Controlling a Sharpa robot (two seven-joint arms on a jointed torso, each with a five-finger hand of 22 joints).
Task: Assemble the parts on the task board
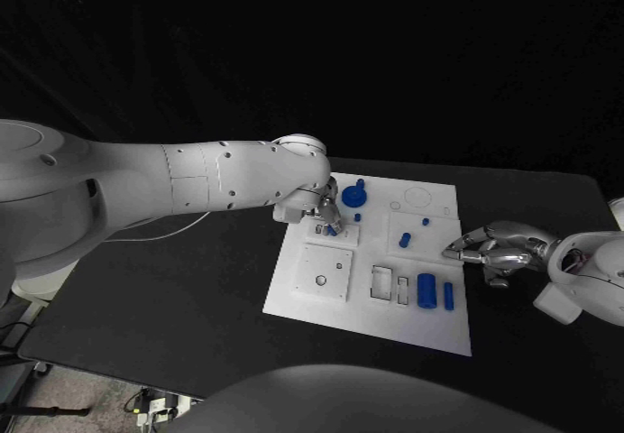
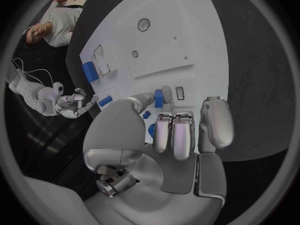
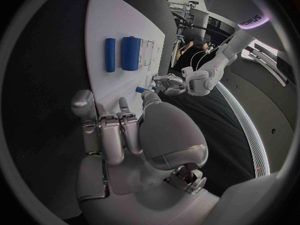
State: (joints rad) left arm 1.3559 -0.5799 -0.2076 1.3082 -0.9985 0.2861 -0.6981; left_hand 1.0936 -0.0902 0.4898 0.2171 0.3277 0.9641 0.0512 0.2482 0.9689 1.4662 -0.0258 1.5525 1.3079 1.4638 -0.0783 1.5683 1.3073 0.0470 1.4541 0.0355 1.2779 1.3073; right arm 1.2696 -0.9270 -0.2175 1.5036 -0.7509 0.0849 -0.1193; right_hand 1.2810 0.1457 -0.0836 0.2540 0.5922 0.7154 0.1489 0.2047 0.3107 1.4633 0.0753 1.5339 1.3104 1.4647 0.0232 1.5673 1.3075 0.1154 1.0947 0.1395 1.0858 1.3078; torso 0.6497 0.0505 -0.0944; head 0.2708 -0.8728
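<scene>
The white task board (image 1: 325, 293) lies mid-table. My left hand (image 1: 316, 209) hovers over its far left part and pinches a small blue part (image 2: 158, 99) between thumb and a finger, right beside a small rectangular slot (image 2: 180, 93). In the head view that part (image 1: 330, 230) shows just under the fingertips. A round blue knob (image 1: 353, 194) and a small blue peg (image 1: 358, 217) stand close by. My right hand (image 1: 498, 250) hovers off the board's right edge, fingers loosely bent and holding nothing. A wide blue block (image 1: 426, 290) and a thin blue bar (image 1: 449, 296) lie near the board's front right.
Another short blue piece (image 1: 405, 240) lies mid-board, with a tiny blue dot (image 1: 426, 221) beyond it. A square plate with a round hole (image 1: 323, 271) and rectangular cut-outs (image 1: 382, 283) sit at the board's front. Black table (image 1: 195, 298) surrounds the board.
</scene>
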